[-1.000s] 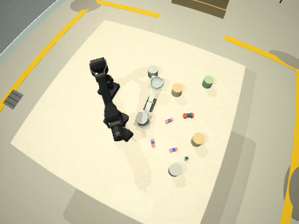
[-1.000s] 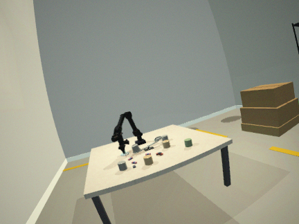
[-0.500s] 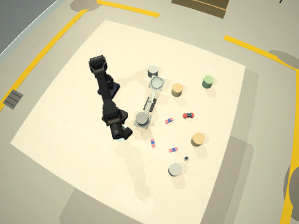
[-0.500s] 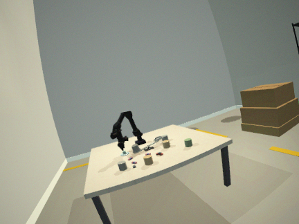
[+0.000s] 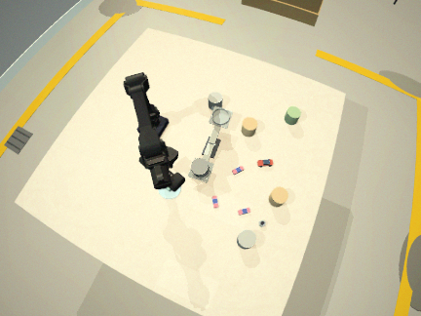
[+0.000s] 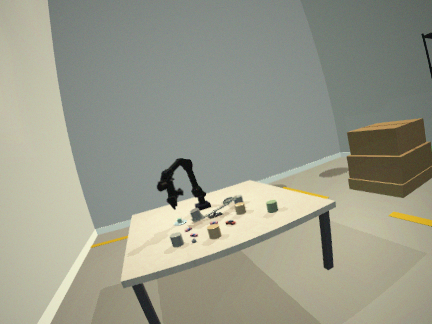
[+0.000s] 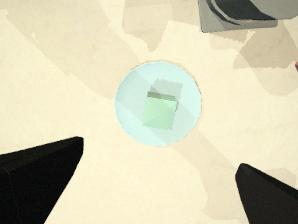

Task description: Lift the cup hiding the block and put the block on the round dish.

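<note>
A green block [image 7: 160, 112] [image 6: 179, 220] rests on the pale blue round dish [image 7: 126, 107] [image 5: 170, 194], inside its rim. My gripper [image 7: 162, 160] [image 5: 169, 185] [image 6: 172, 205] is open and empty above the dish, with the block clear of both fingers. One grey cup [image 5: 200, 167] [image 6: 195, 215] stands on the near end of the balance [image 5: 213, 138]. The pan [image 5: 220, 117] at the other end holds no cup. A second grey cup [image 5: 214, 100] [image 6: 238, 199] stands on the table just behind that pan. No cup is above the dish.
Two tan cylinders [image 5: 248, 127] [image 5: 279, 196], a green cylinder [image 5: 292, 115] and a grey one [image 5: 247, 239] stand to the right. A red toy car [image 5: 265, 163], several small pink-and-blue pieces and a tiny dark object [image 5: 262, 223] lie among them.
</note>
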Motion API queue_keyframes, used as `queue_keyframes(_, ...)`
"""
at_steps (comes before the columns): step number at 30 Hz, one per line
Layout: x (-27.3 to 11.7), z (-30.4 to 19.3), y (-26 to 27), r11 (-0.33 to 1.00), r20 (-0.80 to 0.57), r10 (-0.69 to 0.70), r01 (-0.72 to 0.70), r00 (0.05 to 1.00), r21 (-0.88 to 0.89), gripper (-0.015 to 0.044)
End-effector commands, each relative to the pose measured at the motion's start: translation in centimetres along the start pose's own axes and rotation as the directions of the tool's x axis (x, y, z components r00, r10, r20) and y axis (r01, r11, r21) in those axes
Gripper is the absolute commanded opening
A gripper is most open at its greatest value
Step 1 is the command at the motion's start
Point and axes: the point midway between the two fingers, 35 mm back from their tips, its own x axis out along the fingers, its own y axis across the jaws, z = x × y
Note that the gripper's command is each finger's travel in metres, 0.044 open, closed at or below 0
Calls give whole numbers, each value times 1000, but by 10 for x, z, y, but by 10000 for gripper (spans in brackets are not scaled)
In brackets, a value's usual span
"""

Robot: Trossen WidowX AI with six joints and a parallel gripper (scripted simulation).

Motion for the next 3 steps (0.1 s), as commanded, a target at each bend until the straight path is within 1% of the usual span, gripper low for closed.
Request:
queue_keyframes(1,-2,0,1,1000,2,2,-2,1000,0,440)
queue_keyframes(3,-2,0,1,1000,2,2,-2,1000,0,440)
